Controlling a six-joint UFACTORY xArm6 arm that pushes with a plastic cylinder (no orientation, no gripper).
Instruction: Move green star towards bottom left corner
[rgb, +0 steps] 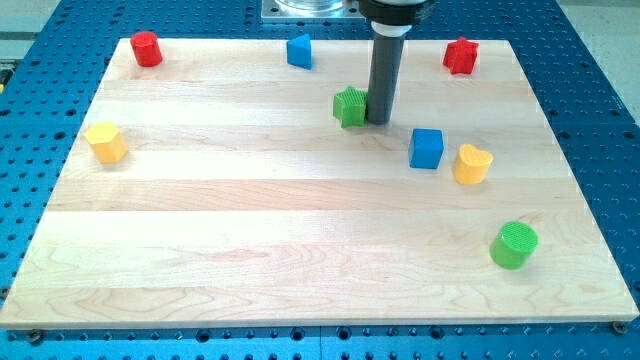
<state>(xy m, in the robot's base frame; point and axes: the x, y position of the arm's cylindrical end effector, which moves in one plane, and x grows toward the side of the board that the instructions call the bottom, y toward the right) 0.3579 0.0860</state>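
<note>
The green star (350, 106) lies on the wooden board (300, 220), a little above and right of its middle. My tip (379, 122) stands right against the star's right side, touching or nearly touching it. The dark rod rises straight up from there to the view's top. The board's bottom left corner (20, 318) is far from the star, down and to the left.
A red cylinder (146, 48) is at top left, a small blue block (299, 50) at top centre, a red star (461, 56) at top right. A yellow block (106, 142) is at left. A blue cube (426, 148), a yellow heart (471, 164) and a green cylinder (514, 245) are at right.
</note>
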